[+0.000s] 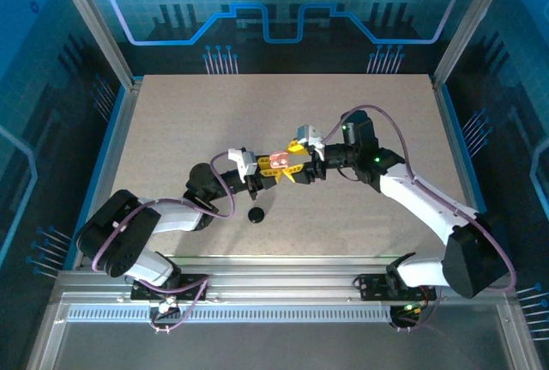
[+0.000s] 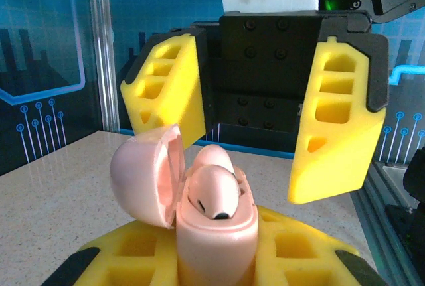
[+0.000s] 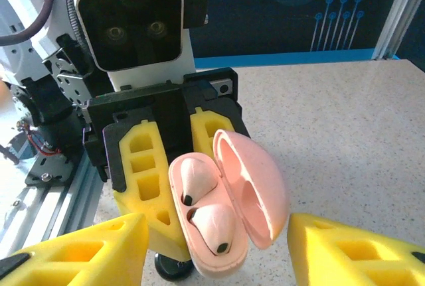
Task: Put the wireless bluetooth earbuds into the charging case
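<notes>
One glossy pink clamshell charging case [image 3: 255, 193] sits between the fingers of the left gripper [image 2: 212, 239]. Two pale pink stubby earbuds [image 3: 197, 178] lie inside it, the second [image 3: 214, 225] beside the first. One small black round piece [image 1: 256, 215] lies near that gripper. There are four yellow blocky fingers: two there, two on the right gripper [image 2: 255, 166].

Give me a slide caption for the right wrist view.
Left gripper holding the open pink case, two earbuds seated inside, speckled table behind.

The speckled beige tabletop [image 1: 386, 112] carries one small black round object [image 1: 256, 215], just nearside of the pink charging case [image 1: 280, 161].
</notes>
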Robot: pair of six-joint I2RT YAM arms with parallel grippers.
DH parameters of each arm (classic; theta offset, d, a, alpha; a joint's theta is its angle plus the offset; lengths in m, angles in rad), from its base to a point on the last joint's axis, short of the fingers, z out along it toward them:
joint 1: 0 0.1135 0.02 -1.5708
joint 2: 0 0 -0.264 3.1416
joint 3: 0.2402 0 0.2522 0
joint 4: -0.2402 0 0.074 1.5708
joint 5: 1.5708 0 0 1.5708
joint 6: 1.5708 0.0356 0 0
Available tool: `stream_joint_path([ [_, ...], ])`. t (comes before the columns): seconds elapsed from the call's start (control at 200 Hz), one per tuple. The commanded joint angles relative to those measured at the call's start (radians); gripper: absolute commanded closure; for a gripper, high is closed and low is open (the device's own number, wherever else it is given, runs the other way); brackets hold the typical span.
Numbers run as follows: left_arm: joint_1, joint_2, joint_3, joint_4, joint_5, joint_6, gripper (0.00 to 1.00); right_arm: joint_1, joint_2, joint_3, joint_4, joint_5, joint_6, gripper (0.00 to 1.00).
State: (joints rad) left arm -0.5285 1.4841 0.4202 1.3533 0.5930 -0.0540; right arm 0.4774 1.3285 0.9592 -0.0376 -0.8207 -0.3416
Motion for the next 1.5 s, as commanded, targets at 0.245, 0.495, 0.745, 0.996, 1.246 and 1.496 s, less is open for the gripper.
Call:
stream_joint_path([
  [0.245, -0.007, -0.012, 0.008, 0.047, 0.013, -0.003, 0.84, 0.008, -0.038, 0.043, -0.127, -0.082, -0.118, 0.49],
  [0.495, -0.006, -0.004, 0.009, 0.047, 0.017, -0.006, 0.84, -0.012, -0.18, -0.034, -0.109, -0.017, -0.115, 0.51],
  [0.745, -0.008, -0.002, 0.016, 0.047, 0.036, -0.012, 0.84, -0.018, -0.177, -0.026, -0.113, 0.074, -0.152, 0.5],
  [0.996, -0.01, -0.012, 0.011, 0.047, 0.038, -0.004, 0.84, -0.015, -0.087, 0.038, -0.135, 0.0, -0.188, 0.53],
  [1.246, -0.01, -0.012, 0.013, 0.048, 0.039, -0.003, 0.84, -0.009, -0.03, 0.079, -0.153, -0.048, -0.211, 0.57],
  [1.496, -0.011, -0.016, 0.012, 0.047, 0.039, 0.0, 0.85, -0.003, 0.022, 0.124, -0.196, -0.095, -0.243, 0.62],
])
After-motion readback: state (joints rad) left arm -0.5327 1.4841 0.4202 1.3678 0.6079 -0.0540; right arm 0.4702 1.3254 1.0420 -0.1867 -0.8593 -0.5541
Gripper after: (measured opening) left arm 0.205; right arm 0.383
